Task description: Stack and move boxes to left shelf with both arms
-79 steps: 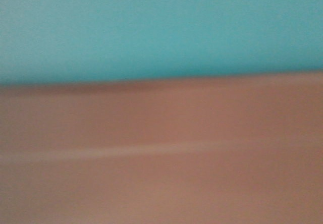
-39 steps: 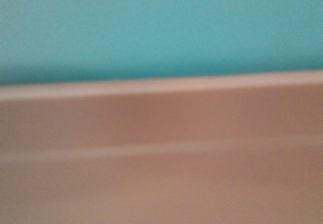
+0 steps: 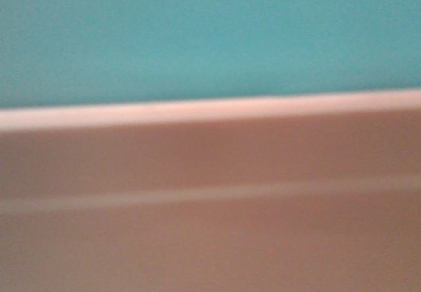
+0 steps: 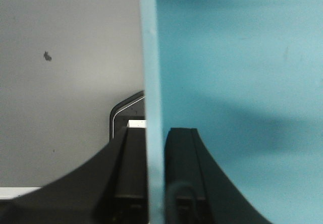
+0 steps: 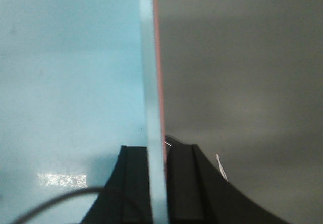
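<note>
**Boxes nested, both side walls clamped**

Blue box (image 3: 210,35) fills the top of the front view and the pink box (image 3: 210,239) fills the bottom. A second ago only a dull edge divided them. Now the pink box's rim (image 3: 210,111) shows as a bright pale band, sitting slightly higher. This view is blurred and shows no fingers.

The left wrist view shows the left fingers (image 4: 182,168) closed on the blue box's wall, one on each face. Beyond the outer finger is a grey surface (image 4: 65,108), with a small black-and-white object (image 4: 126,114) just past the fingertip.

The right fingers (image 5: 180,178) clamp the opposite blue wall the same way. Only this view shows a thin pink edge running along the wall's outer face, ahead of the outer finger.
</note>
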